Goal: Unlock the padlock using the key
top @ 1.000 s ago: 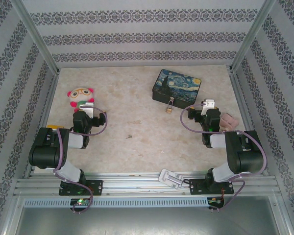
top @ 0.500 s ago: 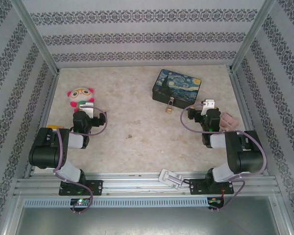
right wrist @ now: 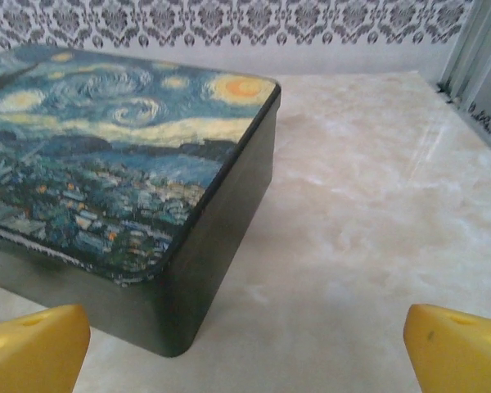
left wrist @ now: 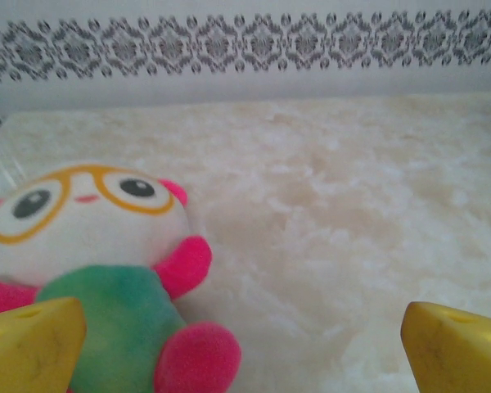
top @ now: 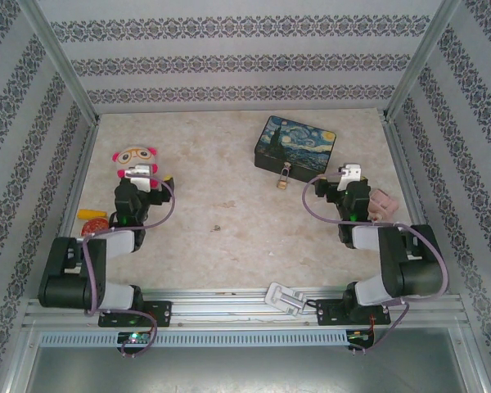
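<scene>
The tiny brass padlock (top: 284,178) hangs by its thin shackle at the front of the dark blue painted tin box (top: 296,146). The key is out of view. My right gripper (top: 349,173) stands open just right of the padlock. In the right wrist view it (right wrist: 245,354) faces the tin's near right corner (right wrist: 176,323), with bare table between the yellow fingertips (right wrist: 34,347). My left gripper (top: 138,172) is open at the far left, right behind a plush toy (top: 136,155). The left gripper (left wrist: 245,352) holds nothing.
The plush toy (left wrist: 90,246) with orange glasses lies just ahead of the left fingertip (left wrist: 29,342). An orange and red object (top: 91,218) lies by the left wall, a pink one (top: 383,202) beside the right arm. A pale part (top: 284,296) rests on the front rail.
The left arm has raised its gripper, uncovering the orange and red object. The right gripper has hardly moved.
</scene>
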